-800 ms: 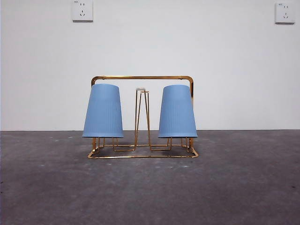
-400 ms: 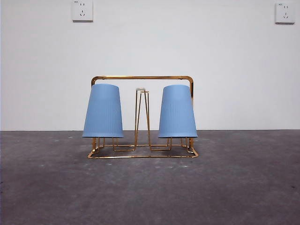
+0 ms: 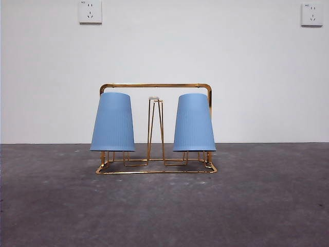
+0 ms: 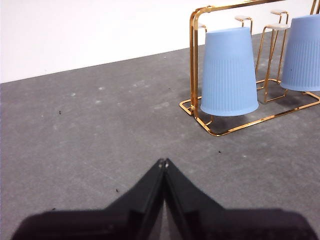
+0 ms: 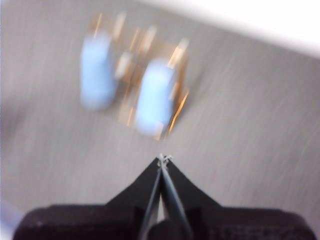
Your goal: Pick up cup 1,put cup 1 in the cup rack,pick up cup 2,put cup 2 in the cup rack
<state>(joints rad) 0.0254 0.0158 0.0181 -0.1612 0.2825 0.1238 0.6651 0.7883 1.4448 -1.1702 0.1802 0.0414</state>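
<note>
Not shifted: right-hand cup [image 3: 194,122]. Both cups, also left-hand cup [image 3: 113,122], inverted on cup rack [image 3: 156,86]. Left gripper [image 4: 163,162] and right gripper [image 5: 163,159] empty, jaws closed, well apart. Risk: bumping rack, toppling cups.

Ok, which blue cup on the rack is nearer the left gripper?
The cup at the rack's handle-frame end, fully in the left wrist view; the other cup sits farther along the cup rack.

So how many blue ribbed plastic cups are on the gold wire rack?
2. One blue ribbed cup hangs upside down at one end of the gold wire rack, the other cup at the opposite end.
</note>
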